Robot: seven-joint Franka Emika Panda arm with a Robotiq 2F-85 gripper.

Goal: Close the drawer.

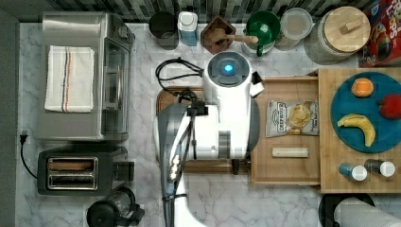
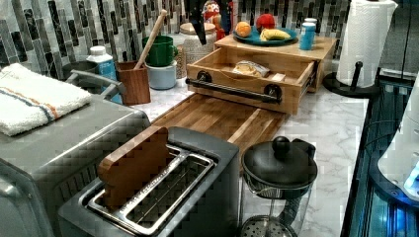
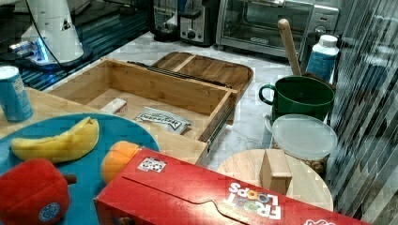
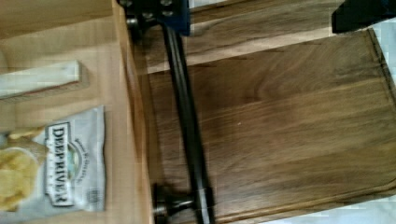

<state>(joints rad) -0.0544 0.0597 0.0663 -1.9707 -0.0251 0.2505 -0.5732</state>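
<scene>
Drawer (image 1: 285,168): light wood, pulled out of the cabinet (image 1: 331,179) that carries the blue plate (image 1: 383,137). Open face toward the top view's left. Long axis of its black bar handle (image 2: 232,91) runs parallel to the cabinet front; the drawer slides at a right angle to that. Front overhangs the dark walnut cutting board (image 2: 217,118).

Contents: one Deep River chip bag (image 1: 292,118), lying flat; one pale stick-shaped block (image 1: 289,152) beside it.

Robot arm (image 1: 227,113): white body above the drawer front, covering the handle and most of the cutting board in the top view.

Gripper: dark parts at the wrist view's edge, above the handle's end; fingers open, holding nothing.

On the plate: banana (image 1: 359,126), orange (image 1: 362,87), red fruit partly cut off.
</scene>
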